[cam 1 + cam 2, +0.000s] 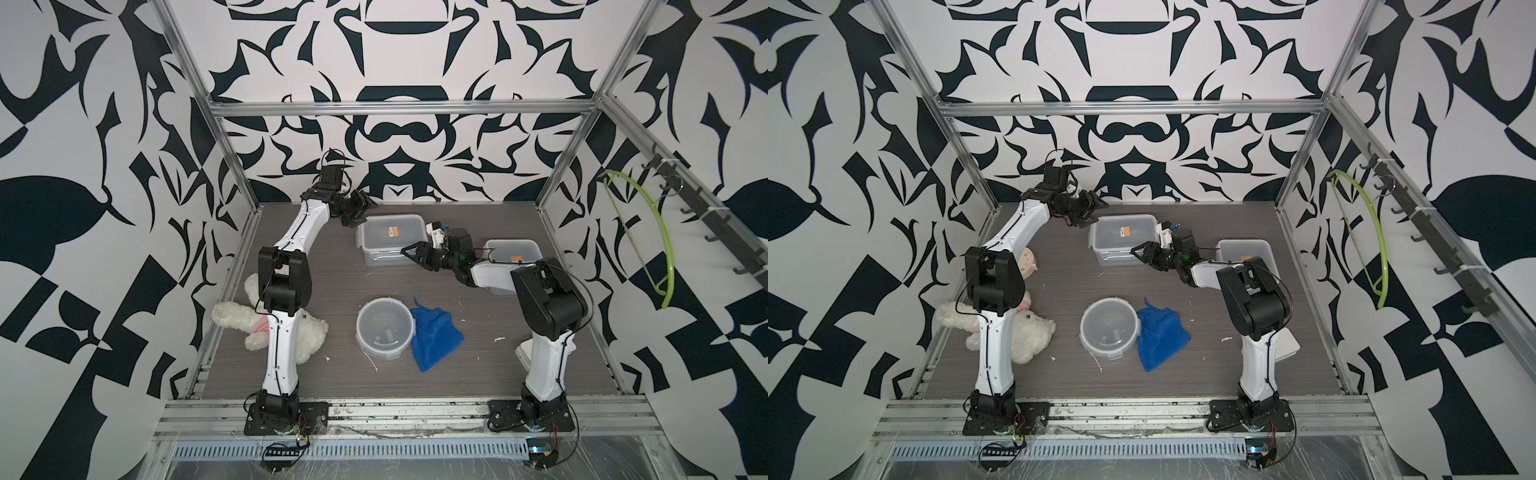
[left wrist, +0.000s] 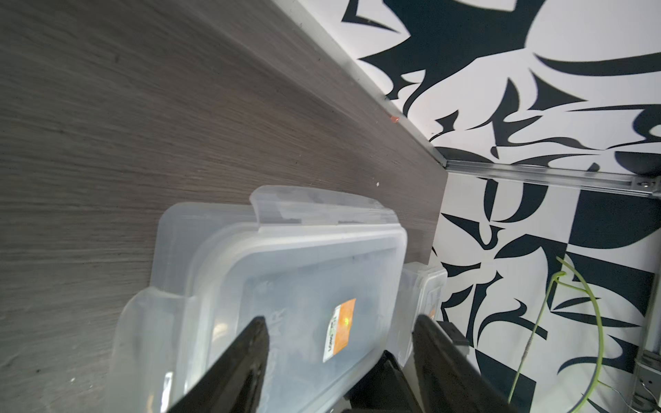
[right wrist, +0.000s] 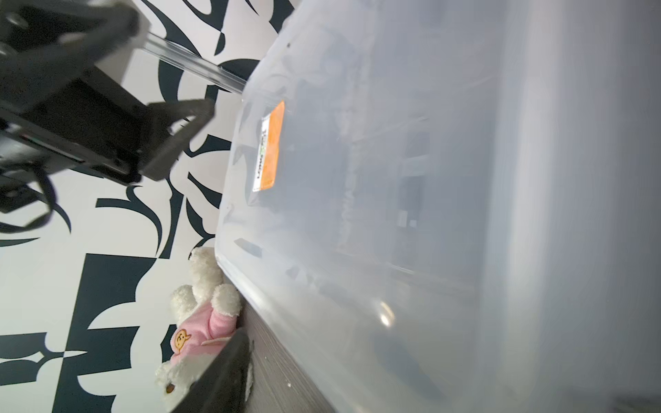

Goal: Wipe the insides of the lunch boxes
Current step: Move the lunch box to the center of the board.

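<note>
You have three lunch boxes: rectangular box (image 1: 382, 239), square box (image 1: 513, 249), round box (image 1: 384, 328). One blue cloth (image 1: 436, 336). Both spread, empty: left gripper (image 2: 339, 323), right gripper (image 1: 409, 252).

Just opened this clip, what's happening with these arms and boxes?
Both arms are at the rectangular lunch box, whose lid is on. The left gripper hovers open over its far-left corner; the right gripper sits at its near-right edge, jaws apart. The blue cloth lies unheld beside the round lunch box, so no wiping is under way.

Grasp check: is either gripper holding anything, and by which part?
Nothing is held: left gripper and right gripper stand open by the rectangular lunch box.
</note>
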`<action>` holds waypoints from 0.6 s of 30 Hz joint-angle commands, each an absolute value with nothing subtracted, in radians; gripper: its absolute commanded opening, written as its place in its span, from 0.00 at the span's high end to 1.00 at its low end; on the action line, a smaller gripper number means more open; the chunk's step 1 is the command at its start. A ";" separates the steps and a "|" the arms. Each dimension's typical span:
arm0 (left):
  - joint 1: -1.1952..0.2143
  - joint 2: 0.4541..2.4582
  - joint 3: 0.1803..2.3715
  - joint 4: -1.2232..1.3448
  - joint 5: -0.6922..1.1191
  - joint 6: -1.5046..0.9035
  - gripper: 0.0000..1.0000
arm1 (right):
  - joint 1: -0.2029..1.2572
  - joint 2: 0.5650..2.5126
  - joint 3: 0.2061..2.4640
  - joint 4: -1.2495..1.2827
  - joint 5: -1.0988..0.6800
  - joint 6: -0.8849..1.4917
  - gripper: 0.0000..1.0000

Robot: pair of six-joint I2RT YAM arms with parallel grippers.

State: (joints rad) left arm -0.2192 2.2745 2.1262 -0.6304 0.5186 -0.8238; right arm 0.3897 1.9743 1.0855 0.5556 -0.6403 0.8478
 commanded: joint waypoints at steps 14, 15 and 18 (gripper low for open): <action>-0.261 2.242 2.001 -0.612 0.547 -0.803 0.35 | 0.393 1.953 1.064 0.890 -0.678 1.039 0.82; -0.265 2.233 1.992 -0.613 0.540 -0.799 0.35 | 0.392 1.954 1.057 0.902 -0.676 1.051 0.88; -0.273 2.208 1.960 -0.616 0.531 -0.791 0.35 | 0.390 1.957 1.049 0.917 -0.675 1.076 1.00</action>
State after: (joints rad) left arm -0.2493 2.2345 2.0052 -0.5518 0.5404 -0.8104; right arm 0.3878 1.9759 1.0424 0.8036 -0.6823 1.0515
